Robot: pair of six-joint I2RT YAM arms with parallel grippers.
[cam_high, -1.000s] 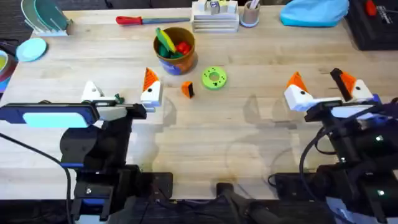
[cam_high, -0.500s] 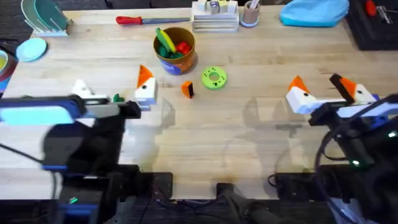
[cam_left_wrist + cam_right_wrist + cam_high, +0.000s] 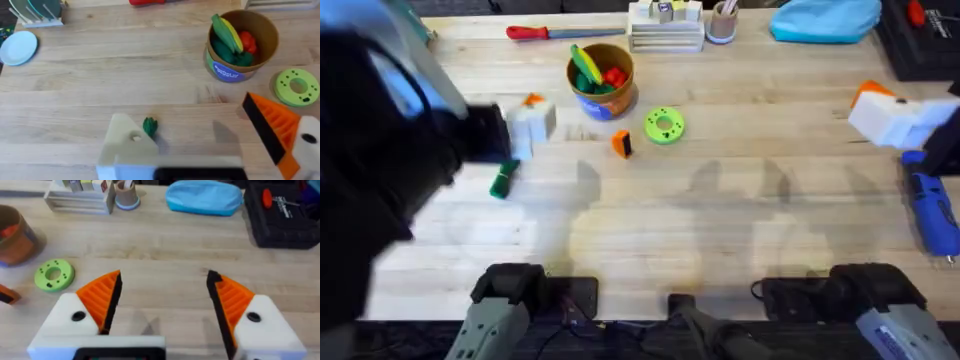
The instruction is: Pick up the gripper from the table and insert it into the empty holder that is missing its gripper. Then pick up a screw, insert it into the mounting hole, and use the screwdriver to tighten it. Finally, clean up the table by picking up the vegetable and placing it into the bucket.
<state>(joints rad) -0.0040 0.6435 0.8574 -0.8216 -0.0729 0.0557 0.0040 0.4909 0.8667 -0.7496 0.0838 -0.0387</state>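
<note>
At the left of the table, the left arm has risen close under the overhead camera within the last second and now shows as a large dark mass. Its left gripper has moved farther back across the table. Its fingers are spread wide and hold nothing; in the left wrist view one is plain cream and the other is orange-ribbed.

The vegetable lies bare on the wood just beside that gripper, on the side nearer the bases, in the open now that the arm has lifted off it. It is not held. The bucket stands well apart from it, farther back, with toys already inside.

The right gripper has pulled out to the right edge, also spread wide and empty. Its retreat uncovers the screwdriver lying on the table at that edge.

With both arms drawn back and empty, the clean-up step looks still to do. The left arm seems better placed for it: down onto the vegetable, close, then carry it over the bucket's rim.
</note>
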